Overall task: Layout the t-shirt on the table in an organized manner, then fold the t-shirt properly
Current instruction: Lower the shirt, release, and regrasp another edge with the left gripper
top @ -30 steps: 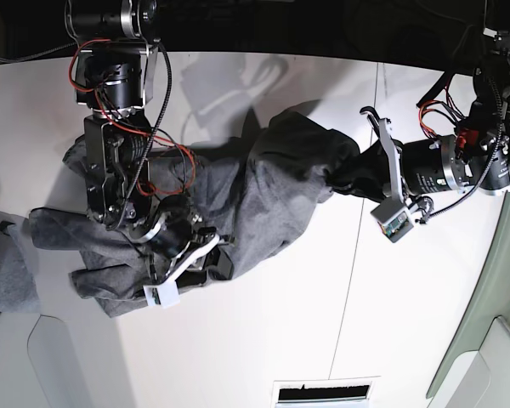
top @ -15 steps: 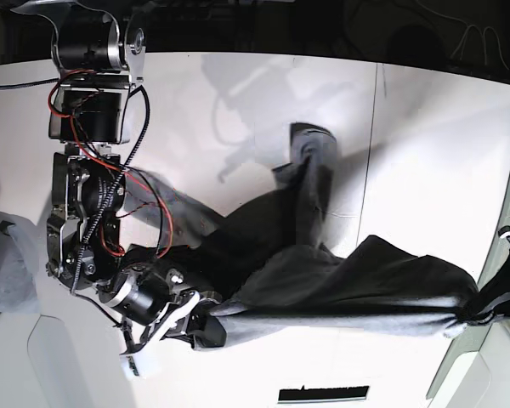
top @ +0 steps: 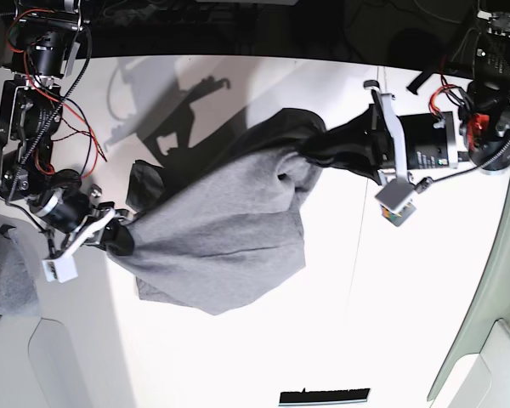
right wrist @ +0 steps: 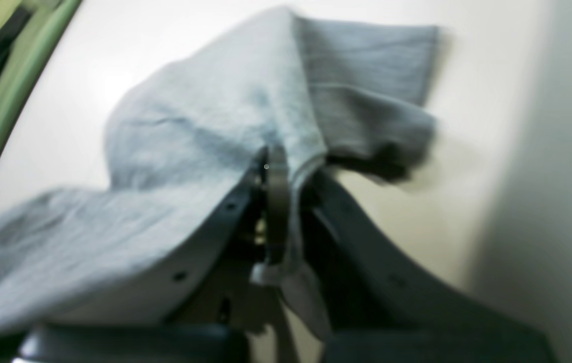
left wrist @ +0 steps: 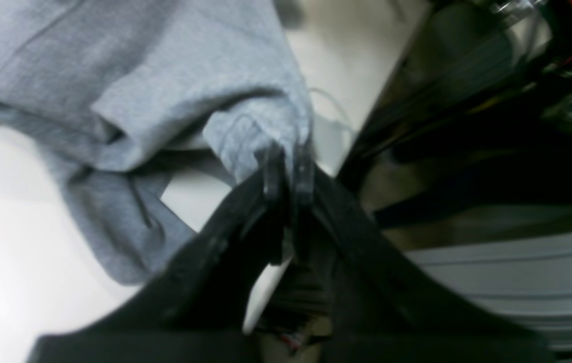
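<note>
Left end effector [top: 323, 153], right end effector [top: 121, 240] each pinching t-shirt [top: 225, 229] above table [top: 238, 357]

The right gripper [top: 119, 239] sits low on the base view's left, arm bent down from above, jaws clamped on the shirt [top: 221, 238]. The left gripper [top: 323, 153] reaches in level from the opposite side, jaws likewise pinching cloth.
</note>
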Controlling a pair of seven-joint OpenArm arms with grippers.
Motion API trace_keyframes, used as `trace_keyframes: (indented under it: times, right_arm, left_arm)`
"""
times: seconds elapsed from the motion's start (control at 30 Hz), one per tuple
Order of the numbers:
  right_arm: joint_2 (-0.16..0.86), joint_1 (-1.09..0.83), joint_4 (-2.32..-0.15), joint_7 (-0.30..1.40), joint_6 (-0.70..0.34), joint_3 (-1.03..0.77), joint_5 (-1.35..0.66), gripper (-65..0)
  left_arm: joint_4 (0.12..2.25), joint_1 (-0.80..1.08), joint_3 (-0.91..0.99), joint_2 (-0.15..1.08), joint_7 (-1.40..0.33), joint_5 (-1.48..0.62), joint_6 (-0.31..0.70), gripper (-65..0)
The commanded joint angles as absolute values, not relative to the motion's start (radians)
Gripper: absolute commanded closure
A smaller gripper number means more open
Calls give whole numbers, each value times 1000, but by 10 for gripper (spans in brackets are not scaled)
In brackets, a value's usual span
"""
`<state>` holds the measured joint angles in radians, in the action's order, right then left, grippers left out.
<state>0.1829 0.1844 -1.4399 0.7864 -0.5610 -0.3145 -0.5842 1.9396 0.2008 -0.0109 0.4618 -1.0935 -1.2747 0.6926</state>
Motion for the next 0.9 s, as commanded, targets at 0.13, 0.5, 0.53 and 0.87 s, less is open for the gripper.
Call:
trace_keyframes:
  times: [0.13, 0.5, 0.53, 0.87]
  right_arm:
    - [220, 192, -1457, 759, -564, -467, -610, 0]
    - [215, 188, -1434, 753, -554, -495, -640, -295]
    - [215, 189, -1434, 743, -554, -495, -660, -295]
    - [129, 216, -1431, 649, -548, -427, -556, -295]
  left_arm:
    - [1955, 205, -131, 381, -1071, -1292, 698, -94]
    - [1955, 199, -293, 298, -959, -997, 698, -288]
    - [1955, 196, -284, 300, -945, -973, 698, -288]
    - [1843, 109, -144, 299, -791, -817, 671, -287]
